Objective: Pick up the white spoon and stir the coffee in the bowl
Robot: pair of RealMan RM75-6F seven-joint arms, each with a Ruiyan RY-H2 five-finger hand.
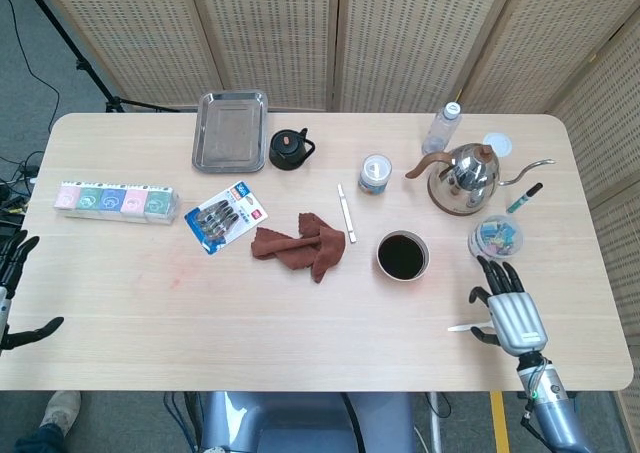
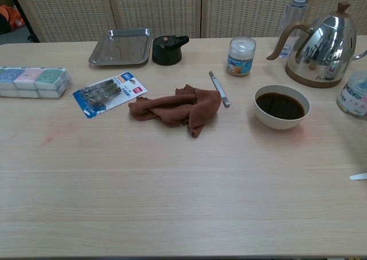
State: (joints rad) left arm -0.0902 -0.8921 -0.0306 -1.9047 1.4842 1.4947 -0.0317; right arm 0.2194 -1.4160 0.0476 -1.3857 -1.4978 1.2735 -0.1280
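White spoon (image 1: 462, 327) lies flat on the table (image 1: 300, 323), near the front edge on the right side. In the head view only its handle end shows, poking out to the left from under the right hand (image 1: 507, 308); the bowl end of the spoon is covered by the hand. In the chest view just the tip of the handle shows at the right border of the frame.

Right hand hovers palm-down directly over the spoon, fingers (image 1: 497, 276) spread and extended toward the back of the table, thumb out to the left near the handle. Fingers are apart, not curled around anything. Cannot tell whether the palm or thumb touches the spoon; no grasp is visible.

Bowl (image 1: 402, 256) of dark coffee (image 2: 280, 105) sits to the left of and behind the right hand, apart from it. Spoon and bowl do not touch.

Left hand (image 1: 12, 293) is at the far left edge of the table, partly out of frame, fingers spread, holding nothing. It is well apart from the spoon and bowl.

Also on the table: steel kettle (image 1: 460, 178) behind the bowl, brown cloth (image 1: 300, 248) to the bowl's left, small clear tub (image 1: 496, 237) just behind the right hand's fingertips.
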